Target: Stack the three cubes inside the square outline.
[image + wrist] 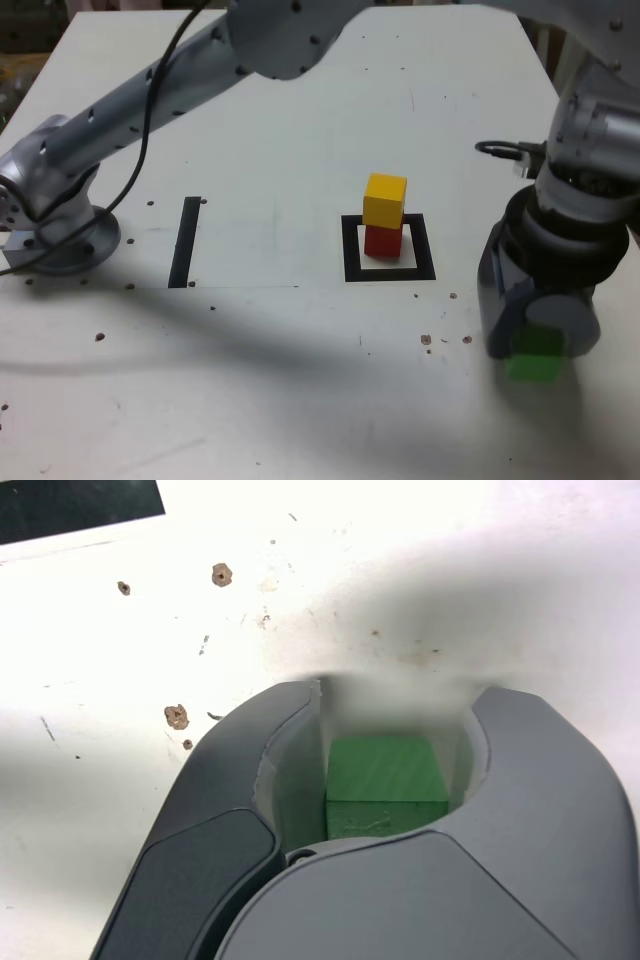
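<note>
White and brown-specked, the counter [270, 370] bears the black square outline [424, 245]; inside, the yellow cube [385, 200] tops the red cube [383, 241]. The downward-pointing hand [537, 350] pinches the partly hidden green cube [387, 775]. Exterior view crops the arm [120, 115] above.

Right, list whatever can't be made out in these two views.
- Gripper grip: the wrist view shows the green cube between the jaws, but not clearly whether both sides touch it.
- Green cube's underside: hidden in both views, so lifted or resting can't be told.
- Red cube's top: covered by the yellow cube in the exterior view.
- Black square outline: mostly cut off by the wrist view's edge, if that dark patch is it.
</note>
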Controlling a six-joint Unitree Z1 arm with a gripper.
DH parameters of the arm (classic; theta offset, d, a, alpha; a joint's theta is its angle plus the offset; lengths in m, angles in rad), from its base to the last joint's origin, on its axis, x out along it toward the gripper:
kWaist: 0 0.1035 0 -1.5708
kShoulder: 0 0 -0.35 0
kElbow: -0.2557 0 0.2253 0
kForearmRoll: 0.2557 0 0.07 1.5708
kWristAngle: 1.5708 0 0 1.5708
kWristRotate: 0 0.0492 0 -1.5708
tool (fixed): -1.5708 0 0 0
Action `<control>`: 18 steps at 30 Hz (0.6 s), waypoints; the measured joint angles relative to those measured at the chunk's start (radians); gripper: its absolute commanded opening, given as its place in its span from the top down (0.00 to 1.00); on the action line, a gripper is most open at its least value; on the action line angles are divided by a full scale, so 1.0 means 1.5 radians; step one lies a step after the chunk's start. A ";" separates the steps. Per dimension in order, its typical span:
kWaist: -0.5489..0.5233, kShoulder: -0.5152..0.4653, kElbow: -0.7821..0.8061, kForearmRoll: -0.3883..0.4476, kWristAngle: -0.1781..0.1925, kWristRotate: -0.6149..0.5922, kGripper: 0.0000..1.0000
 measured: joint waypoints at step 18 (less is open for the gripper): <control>0.047 -0.190 0.204 -0.004 -0.021 0.108 0.70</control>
